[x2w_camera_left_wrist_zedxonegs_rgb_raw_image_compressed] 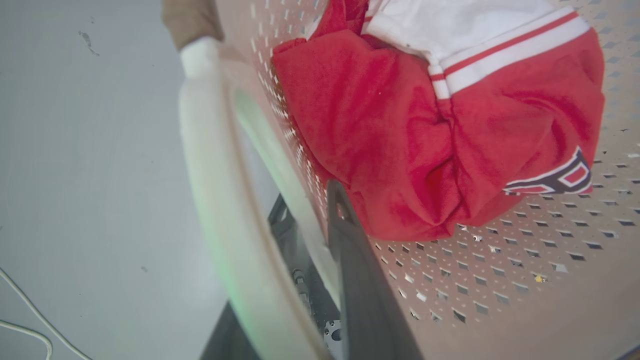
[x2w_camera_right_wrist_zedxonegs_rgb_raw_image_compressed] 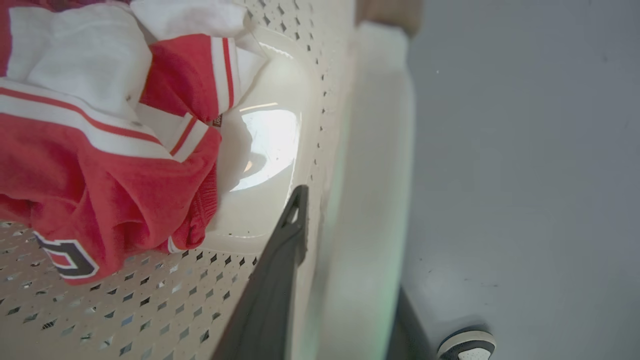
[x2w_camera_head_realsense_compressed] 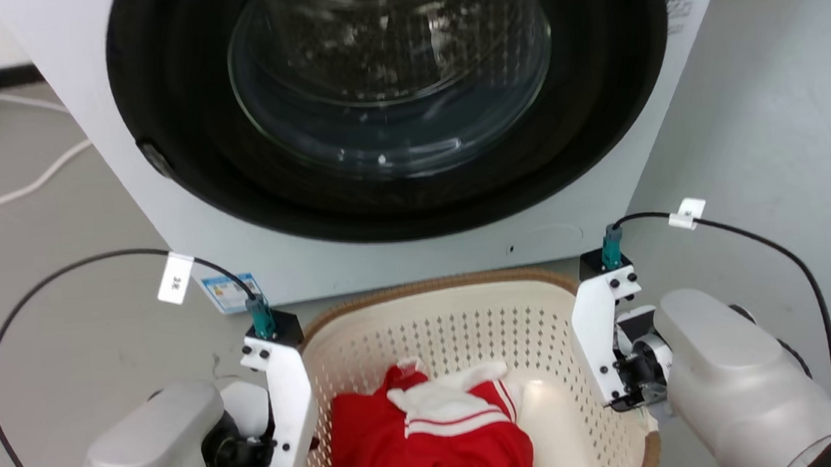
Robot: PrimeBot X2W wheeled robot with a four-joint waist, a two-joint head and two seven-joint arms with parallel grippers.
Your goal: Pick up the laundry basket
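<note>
Cream-white plastic full of small holes makes up the laundry basket (x2w_camera_head_realsense_compressed: pixel 438 322); it is being lifted off the floor (x2w_camera_head_realsense_compressed: pixel 767 120), just in front of the washer (x2w_camera_head_realsense_compressed: pixel 608 194), and red and white clothes (x2w_camera_head_realsense_compressed: pixel 434 442) are piled inside. Its white loop handles are on its left and right sides, so one handle is met by each arm and neither arm is nearer. At the left handle (x2w_camera_left_wrist_zedxonegs_rgb_raw_image_compressed: pixel 210 165) the left gripper (x2w_camera_left_wrist_zedxonegs_rgb_raw_image_compressed: pixel 310 210) is set with one dark finger inside the wall and the other outside, under the loop; the right gripper (x2w_camera_right_wrist_zedxonegs_rgb_raw_image_compressed: pixel 345 220) is set the same way at the right handle (x2w_camera_right_wrist_zedxonegs_rgb_raw_image_compressed: pixel 375 165); whether the fingers are pressed tight cannot be told. A level lift, with both sides raised together, is judged to be needed; a shoe tip (x2w_camera_right_wrist_zedxonegs_rgb_raw_image_compressed: pixel 467 345) is seen on the floor by the right side.
</note>
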